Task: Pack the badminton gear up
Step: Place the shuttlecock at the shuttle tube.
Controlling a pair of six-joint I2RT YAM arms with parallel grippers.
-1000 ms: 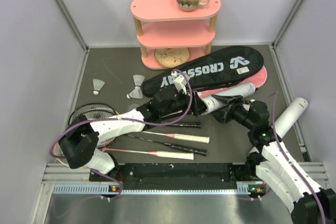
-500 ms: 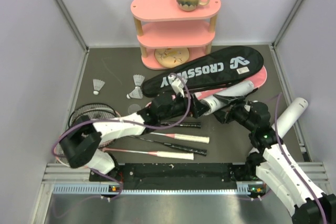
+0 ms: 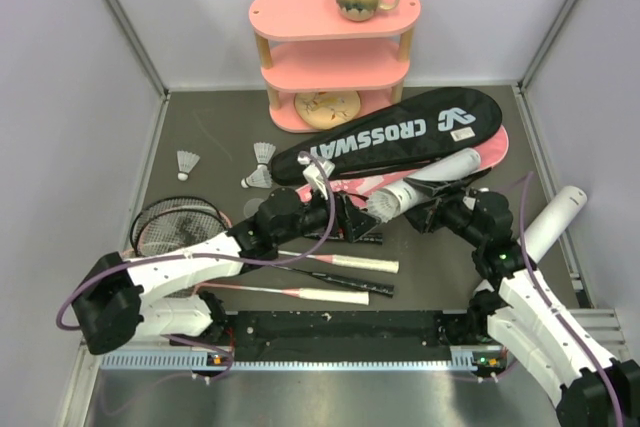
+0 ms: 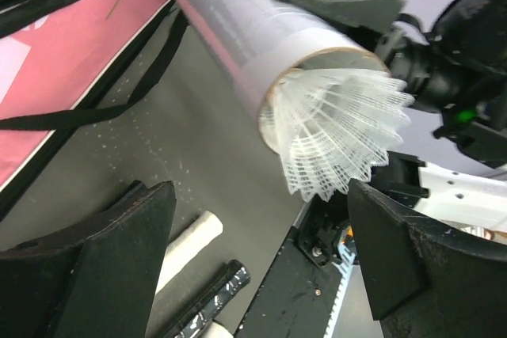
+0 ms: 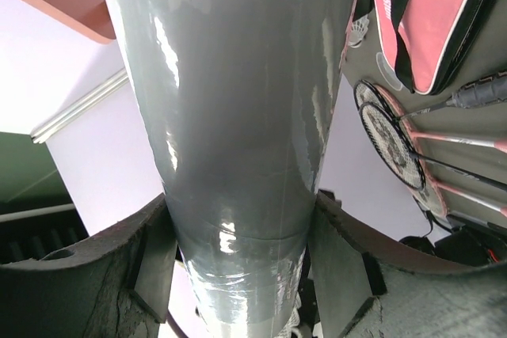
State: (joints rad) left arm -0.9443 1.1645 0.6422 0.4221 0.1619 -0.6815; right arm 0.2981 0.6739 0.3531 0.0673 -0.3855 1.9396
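We logged the right pincer (image 5: 245, 263) clenched around the white tube (image 3: 428, 181), its arm bent inward, holding the tube slanted over the table (image 3: 425, 252) beside the pink bag (image 4: 67, 45), a shuttlecock (image 4: 341, 142) protruding from the tube's mouth, and the left pincer (image 4: 261, 263) released, its arm stretched low, facing that mouth.

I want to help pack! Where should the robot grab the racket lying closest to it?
Probably by the white handle of that racket. The handle lies flat and uncovered on the table, pointing right, so come straight down with one finger on each long side. The thin shaft would be harder to pinch, and the head end is partly hidden.
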